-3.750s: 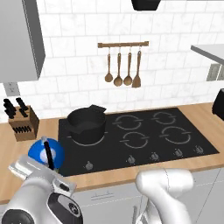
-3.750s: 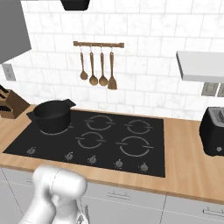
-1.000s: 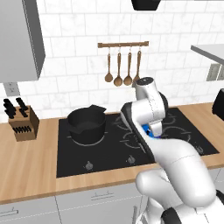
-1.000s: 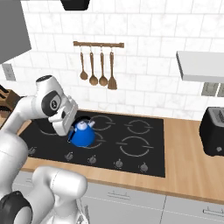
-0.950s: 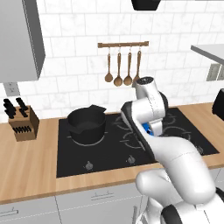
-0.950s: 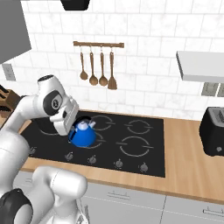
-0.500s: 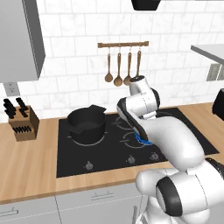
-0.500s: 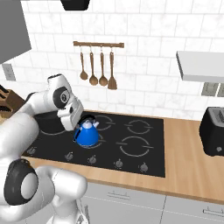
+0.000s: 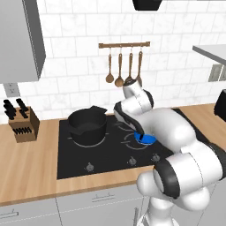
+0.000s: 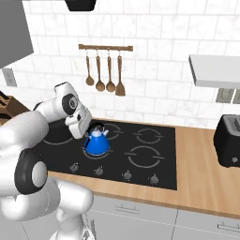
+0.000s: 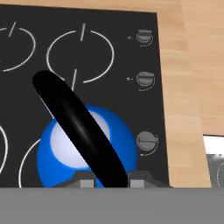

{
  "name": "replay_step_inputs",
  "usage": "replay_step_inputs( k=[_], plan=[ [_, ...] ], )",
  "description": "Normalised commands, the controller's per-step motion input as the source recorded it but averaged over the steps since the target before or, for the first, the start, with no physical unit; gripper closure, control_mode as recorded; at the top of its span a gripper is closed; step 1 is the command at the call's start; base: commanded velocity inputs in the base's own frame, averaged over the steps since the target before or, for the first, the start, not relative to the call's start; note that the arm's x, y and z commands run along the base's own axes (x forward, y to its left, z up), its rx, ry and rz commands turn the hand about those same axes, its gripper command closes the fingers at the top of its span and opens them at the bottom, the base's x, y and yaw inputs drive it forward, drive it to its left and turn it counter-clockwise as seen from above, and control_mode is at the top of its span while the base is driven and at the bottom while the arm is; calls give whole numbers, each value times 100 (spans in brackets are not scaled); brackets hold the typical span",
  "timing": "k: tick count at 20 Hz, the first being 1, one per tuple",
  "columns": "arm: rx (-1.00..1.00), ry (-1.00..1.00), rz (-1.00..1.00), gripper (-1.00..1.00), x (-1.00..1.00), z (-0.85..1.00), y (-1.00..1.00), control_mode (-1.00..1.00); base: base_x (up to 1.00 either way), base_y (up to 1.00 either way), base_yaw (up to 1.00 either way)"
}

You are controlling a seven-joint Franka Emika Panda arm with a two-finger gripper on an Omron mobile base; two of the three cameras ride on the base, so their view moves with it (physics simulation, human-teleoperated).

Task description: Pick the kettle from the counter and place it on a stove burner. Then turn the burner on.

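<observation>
The blue kettle (image 10: 96, 144) is low over a front burner of the black cooktop (image 10: 154, 166), left of centre; whether it touches the glass I cannot tell. My gripper (image 10: 95, 128) is just above it, shut on the thin black handle (image 10: 99, 130). In the hand view the handle (image 11: 78, 127) runs diagonally up from between my fingertips (image 11: 87, 182), where the gripper (image 11: 111, 180) holds it, and the kettle (image 11: 57, 153) hangs below. From the left base view, part of the kettle (image 9: 146, 139) shows past my forearm. The wood-grain counter (image 10: 201, 173) surrounds the cooktop.
A black pot (image 9: 88, 126) stands on the left rear burner. Several burner knobs (image 10: 126, 175) line the cooktop's front edge; three knobs (image 11: 146, 141) show beside the kettle. A knife block (image 9: 24, 123) is far left, a dark toaster (image 10: 229, 140) far right, utensils (image 10: 105, 70) hang behind.
The kettle, held by its handle, has shifted slightly to the right over the cooktop. The hand has swung further toward the back wall.
</observation>
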Motion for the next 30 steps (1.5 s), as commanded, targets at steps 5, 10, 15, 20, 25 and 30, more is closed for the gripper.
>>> replay_step_inputs(
  k=[5,10,15,20,25,30],
  plan=[
    [0,0,3,100,22,-22,3,-100,0,0,0],
    [0,0,1,100,35,-19,12,-100,0,0,0],
    [0,0,0,100,39,-18,19,-100,0,0,0],
    [0,0,0,100,38,-22,3,-100,0,0,0],
    [0,0,2,100,26,-30,0,-100,0,0,0],
    [0,0,1,100,14,-33,0,-100,0,0,0]
  ],
)
